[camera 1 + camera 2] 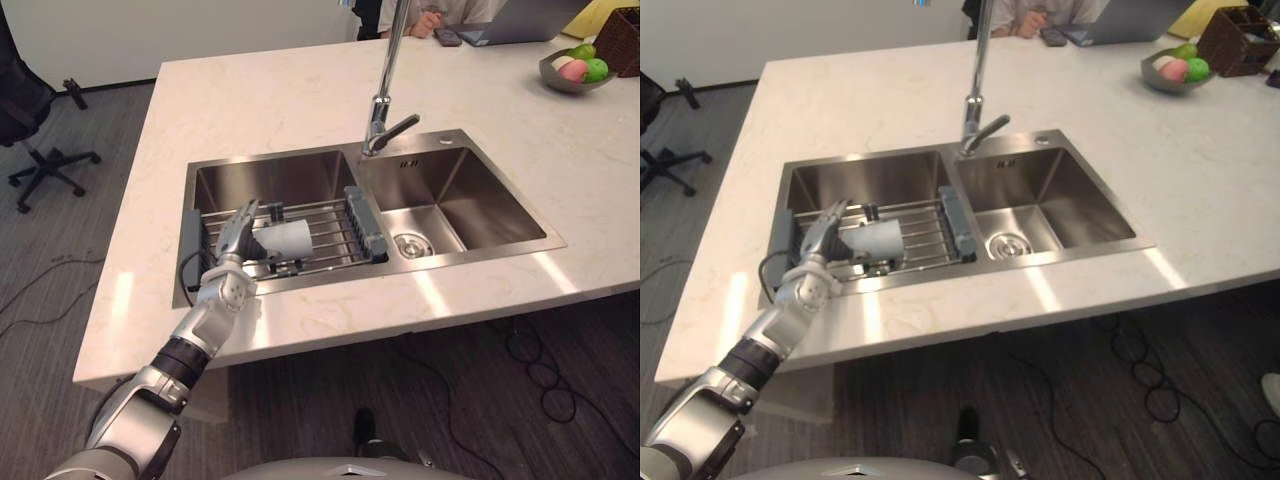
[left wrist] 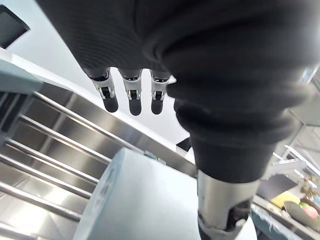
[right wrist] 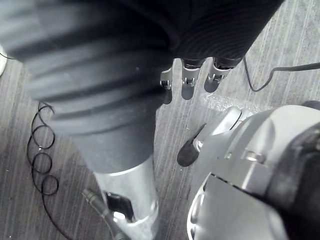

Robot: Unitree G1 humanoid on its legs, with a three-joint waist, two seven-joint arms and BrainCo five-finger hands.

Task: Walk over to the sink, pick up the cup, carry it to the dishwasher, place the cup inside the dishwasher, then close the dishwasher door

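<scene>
Worktop (image 1: pixel 300 90): pale stone, with a double sink (image 1: pixel 270 175) set into it. A wire rack (image 1: pixel 335 225) spans the left basin.

Left robot hand (image 1: pixel 236 238): reaches onto the rack, fingers straight and wide, thumb apart. It is set about the cup but not closed on it.

Right robot hand (image 3: pixel 188 86): hangs over the floor, fingers relaxed, holding nothing.

Cup (image 1: pixel 285 240): white, on its side on the rack, narrower end toward the left robot hand.

Progress: the approach to the sink looks done; the grasp is not yet made. Carry, loading into the dishwasher and closing the door all remain.
</scene>
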